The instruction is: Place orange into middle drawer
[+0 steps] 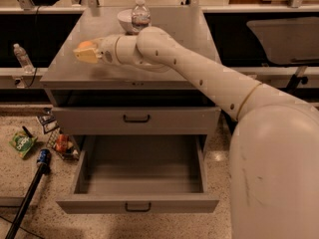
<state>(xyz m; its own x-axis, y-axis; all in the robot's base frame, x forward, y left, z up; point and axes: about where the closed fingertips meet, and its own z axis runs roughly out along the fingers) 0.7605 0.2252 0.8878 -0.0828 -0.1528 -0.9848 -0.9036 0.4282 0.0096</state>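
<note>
The gripper (82,52) is seen over the left part of the counter (194,39), near its left edge and about midway between the front and back edges; its pale yellow fingers (90,57) are closed around the orange (85,45), which is pinched between them with its rounded top showing above the finger pads; whether the fruit touches the counter surface cannot be told. The white arm (199,73) is stretched from the lower right across the front right corner of the counter, with its wrist lying over the middle of the surface.

Towards the back edge, a white bowl (123,19) is set just beside a clear water bottle (140,14), which stands upright with its cap on; both are well apart from the gripper.

Below the front edge, the upper drawer (89,119) is shut, its dark bar handle centred on the front; beneath it the middle drawer (142,203) is pulled out fully, and its grey inner floor is exposed.

On the floor left of the cabinet, a green packet (22,143) and a blue can (43,156) are seen; a second small bottle (22,58) stands on a ledge beyond the counter's left edge.
</note>
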